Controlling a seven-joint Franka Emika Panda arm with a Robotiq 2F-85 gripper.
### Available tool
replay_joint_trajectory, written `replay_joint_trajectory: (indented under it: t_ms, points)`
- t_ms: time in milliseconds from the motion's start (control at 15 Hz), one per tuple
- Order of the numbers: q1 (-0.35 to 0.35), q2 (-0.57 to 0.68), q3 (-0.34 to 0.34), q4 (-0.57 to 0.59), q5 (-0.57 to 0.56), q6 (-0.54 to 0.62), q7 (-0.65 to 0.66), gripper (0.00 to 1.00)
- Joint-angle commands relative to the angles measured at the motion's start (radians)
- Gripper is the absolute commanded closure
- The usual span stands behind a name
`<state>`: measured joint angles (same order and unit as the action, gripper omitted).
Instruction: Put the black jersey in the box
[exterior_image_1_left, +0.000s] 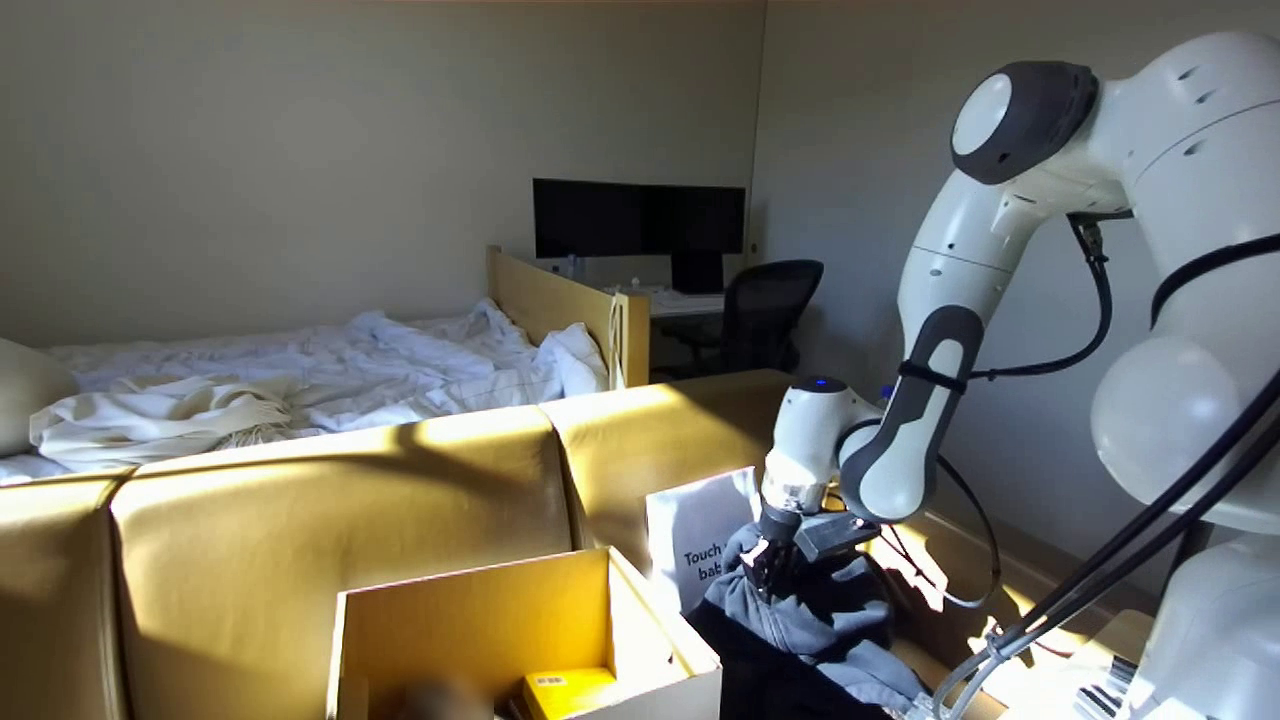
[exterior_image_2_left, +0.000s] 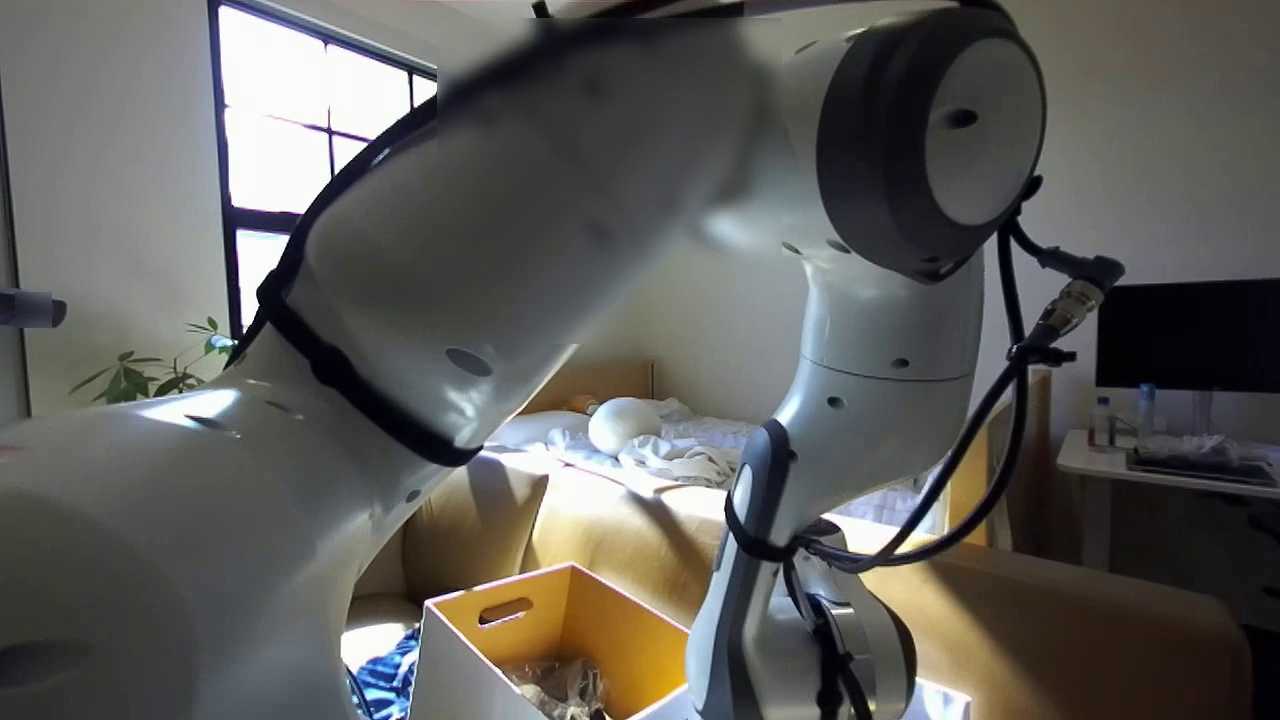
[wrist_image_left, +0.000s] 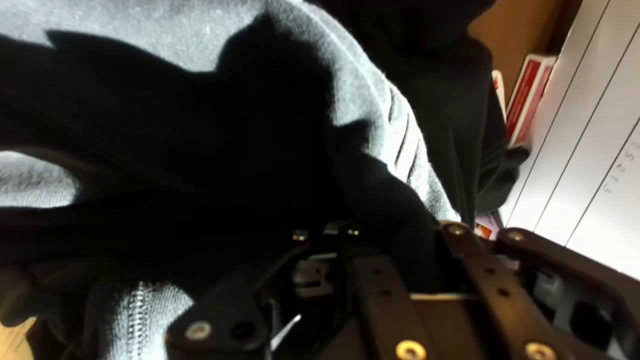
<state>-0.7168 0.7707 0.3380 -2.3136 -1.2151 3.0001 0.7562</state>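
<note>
The black jersey (exterior_image_1_left: 845, 610), dark grey in sunlight, lies crumpled to the right of the box in an exterior view. It fills most of the wrist view (wrist_image_left: 165, 47), partly in deep shadow. My gripper (exterior_image_1_left: 768, 570) points down into it. In the wrist view the gripper (wrist_image_left: 405, 232) has its fingers drawn in with dark cloth between them; the tips are buried. The white box (exterior_image_1_left: 470, 625), tan inside, stands open beside the jersey; it also shows in an exterior view (exterior_image_2_left: 620, 640). There the arm and the frame edge hide gripper and jersey.
A yellow packet (exterior_image_1_left: 568, 690) and crinkled clear plastic (exterior_image_2_left: 570, 685) lie inside the box. A white printed sign (exterior_image_1_left: 700, 540) stands between box and gripper. A tan sofa back (exterior_image_1_left: 340, 530) rises behind. Red-and-white cards (wrist_image_left: 527, 100) and a lined white surface (wrist_image_left: 590, 165) lie beside the jersey.
</note>
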Motion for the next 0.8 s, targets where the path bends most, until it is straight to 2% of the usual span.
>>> replay_joint_trajectory:
  t_ms: [0, 133, 267, 333, 467, 600, 667, 733]
  points:
    - [-0.052, -0.163, 0.167, -0.079, 0.275, -0.284, -0.222, 0.93]
    - [-0.016, -0.241, 0.209, -0.027, 0.413, -0.458, -0.265, 0.93]
    - [0.037, -0.310, 0.214, 0.038, 0.532, -0.629, -0.300, 0.93]
    - [0.146, -0.371, 0.128, 0.065, 0.635, -0.684, -0.347, 0.93]
    - [0.303, -0.454, -0.002, 0.131, 0.772, -0.815, -0.443, 0.93]
    - [0.442, -0.517, -0.130, 0.188, 0.834, -0.963, -0.525, 0.93]
    - [0.489, -0.442, -0.187, 0.170, 0.825, -0.842, -0.477, 0.94]
    - [0.532, -0.464, -0.223, 0.186, 0.840, -0.872, -0.486, 0.84]
